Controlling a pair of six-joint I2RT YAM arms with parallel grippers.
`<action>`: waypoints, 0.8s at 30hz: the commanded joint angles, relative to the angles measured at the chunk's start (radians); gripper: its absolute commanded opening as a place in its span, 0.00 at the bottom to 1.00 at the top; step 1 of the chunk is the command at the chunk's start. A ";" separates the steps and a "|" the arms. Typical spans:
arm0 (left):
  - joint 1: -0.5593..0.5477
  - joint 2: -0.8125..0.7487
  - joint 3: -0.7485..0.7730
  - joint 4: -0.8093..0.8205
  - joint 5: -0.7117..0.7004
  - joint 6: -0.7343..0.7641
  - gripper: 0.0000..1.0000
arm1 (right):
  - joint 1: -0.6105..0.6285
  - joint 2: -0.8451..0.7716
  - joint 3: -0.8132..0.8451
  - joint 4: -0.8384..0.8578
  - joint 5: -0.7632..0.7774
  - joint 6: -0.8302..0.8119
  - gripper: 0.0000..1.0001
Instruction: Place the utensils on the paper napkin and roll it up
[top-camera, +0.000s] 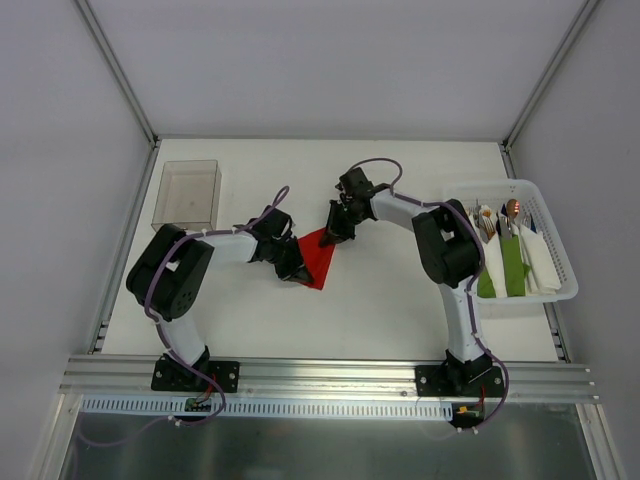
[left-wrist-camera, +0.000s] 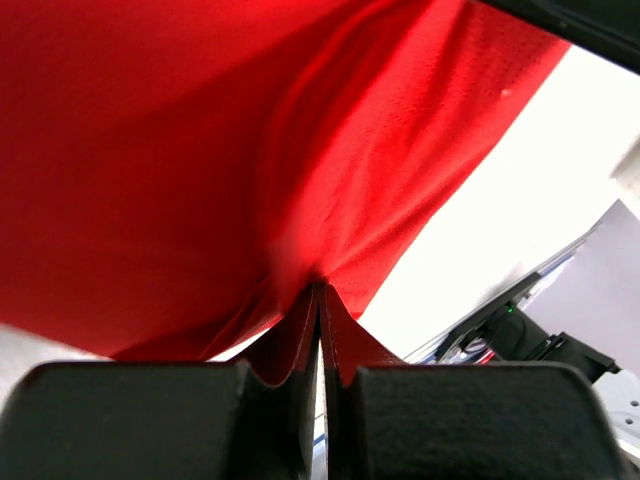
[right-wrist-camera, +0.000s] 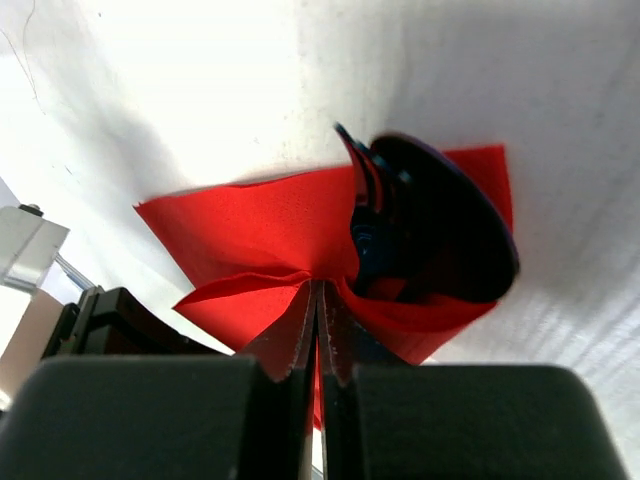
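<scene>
White tabletop (top-camera: 400, 300), walled on three sides. Item one, left gripper (left-wrist-camera: 320, 300): fingers (left-wrist-camera: 345, 350) pressed flat together with no gap, pinching a raised fold of the paper napkin (left-wrist-camera: 200, 150), which spreads out beyond the tips. Item two, right gripper (right-wrist-camera: 318, 295): fingers likewise clamped together on the napkin's far part. Item three, utensils (right-wrist-camera: 440, 235): dark blue-purple heads on the red sheet, just beyond and right of the right fingertips; handles not discernible. White basket (top-camera: 560, 290): well right of both.

no readable text, labels, brands or numbers anywhere in these views, nothing printed that i can make out on any surface, top of the frame to the bottom.
</scene>
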 joint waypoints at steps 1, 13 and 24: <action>0.025 -0.013 -0.045 -0.047 -0.076 0.011 0.00 | -0.029 -0.015 -0.035 -0.048 0.109 -0.011 0.00; 0.040 -0.159 -0.008 -0.013 -0.030 0.077 0.10 | -0.035 -0.038 -0.084 -0.031 0.096 0.016 0.00; 0.007 -0.118 0.055 -0.013 -0.039 0.015 0.11 | -0.035 -0.036 -0.087 -0.017 0.092 0.050 0.00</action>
